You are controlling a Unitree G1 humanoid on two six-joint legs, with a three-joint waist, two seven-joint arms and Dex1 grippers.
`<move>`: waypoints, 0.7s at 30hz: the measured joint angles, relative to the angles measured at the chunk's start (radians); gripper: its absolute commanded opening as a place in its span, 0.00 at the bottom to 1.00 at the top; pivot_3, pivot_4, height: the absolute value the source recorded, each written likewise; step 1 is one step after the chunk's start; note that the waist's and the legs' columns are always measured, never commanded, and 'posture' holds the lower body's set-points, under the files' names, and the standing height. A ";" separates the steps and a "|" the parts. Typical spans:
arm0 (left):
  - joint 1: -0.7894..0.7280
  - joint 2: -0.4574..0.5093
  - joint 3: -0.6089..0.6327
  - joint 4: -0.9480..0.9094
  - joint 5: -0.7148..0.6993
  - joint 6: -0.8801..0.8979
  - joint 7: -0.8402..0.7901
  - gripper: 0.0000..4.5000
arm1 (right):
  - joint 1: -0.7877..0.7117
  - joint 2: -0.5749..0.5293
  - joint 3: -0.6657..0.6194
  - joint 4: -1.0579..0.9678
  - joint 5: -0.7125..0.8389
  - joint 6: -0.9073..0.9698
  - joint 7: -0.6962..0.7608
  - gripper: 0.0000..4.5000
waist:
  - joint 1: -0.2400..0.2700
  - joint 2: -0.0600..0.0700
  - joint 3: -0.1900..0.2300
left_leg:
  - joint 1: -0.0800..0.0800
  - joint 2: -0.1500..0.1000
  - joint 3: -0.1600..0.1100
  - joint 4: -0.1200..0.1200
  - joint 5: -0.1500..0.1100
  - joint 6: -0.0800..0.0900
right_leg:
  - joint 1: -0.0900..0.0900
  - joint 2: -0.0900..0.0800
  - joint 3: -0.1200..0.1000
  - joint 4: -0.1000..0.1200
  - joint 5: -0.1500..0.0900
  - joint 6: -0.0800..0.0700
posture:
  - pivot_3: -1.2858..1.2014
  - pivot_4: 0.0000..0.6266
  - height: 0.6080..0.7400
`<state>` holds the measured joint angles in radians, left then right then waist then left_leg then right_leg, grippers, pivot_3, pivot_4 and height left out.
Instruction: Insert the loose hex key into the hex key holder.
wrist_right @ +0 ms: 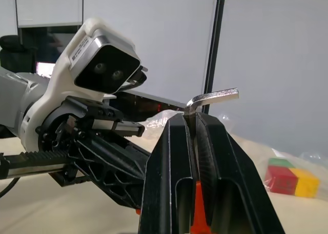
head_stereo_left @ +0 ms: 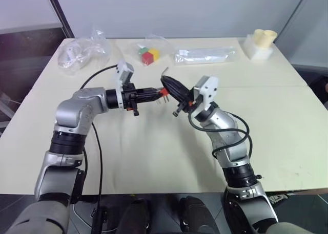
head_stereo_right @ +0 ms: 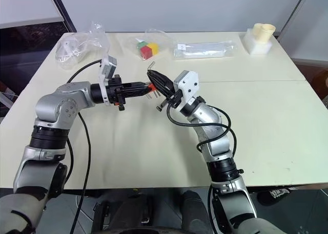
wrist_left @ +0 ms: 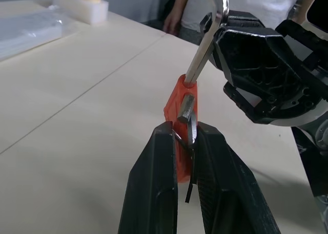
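- The loose hex key (wrist_right: 212,97) is pinched in the right tool (wrist_right: 195,122), its bent end poking out past the fingertips and its long shank running down into the top of the hex key holder (wrist_left: 180,98).
- The hex key holder, an orange block, is clamped in the left tool (wrist_left: 185,136), held up above the worktop (head_stereo_left: 154,157) between the two arms.
- Both tools meet over the middle of the worktop, tips nearly touching.
- At the far edge lie a clear bag with coloured cubes (head_stereo_left: 149,55), a crumpled clear bag (head_stereo_left: 82,52), a flat clear packet (head_stereo_left: 205,55) and a white holder with pale cylinders (head_stereo_left: 260,43).
- A person (wrist_left: 205,14) stands beyond the worktop.
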<state>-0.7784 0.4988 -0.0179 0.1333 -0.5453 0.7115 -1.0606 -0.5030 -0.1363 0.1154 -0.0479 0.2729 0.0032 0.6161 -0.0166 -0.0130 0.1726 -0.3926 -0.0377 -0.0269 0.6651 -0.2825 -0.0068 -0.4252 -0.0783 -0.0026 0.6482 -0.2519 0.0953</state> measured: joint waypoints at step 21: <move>0.006 0.014 0.001 -0.030 0.000 0.002 0.004 0.05 | 0.163 -0.226 -0.057 -0.265 0.121 0.211 0.090 0.98 | 0.002 0.000 0.000 | 0.000 0.000 0.000 0.000 0.000 0.000 | 0.000 0.000 0.000 -0.001 0.000 0.000 | 0.52 0.24 1.00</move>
<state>-0.7722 0.5133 -0.0172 0.1034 -0.5454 0.7137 -1.0561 -0.3395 -0.3620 0.0586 -0.3127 0.3942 0.2140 0.7059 -0.0141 -0.0130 0.1727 -0.3928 -0.0375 -0.0269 0.6651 -0.2827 -0.0065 -0.4248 -0.0788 -0.0027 0.6475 -0.2520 0.0953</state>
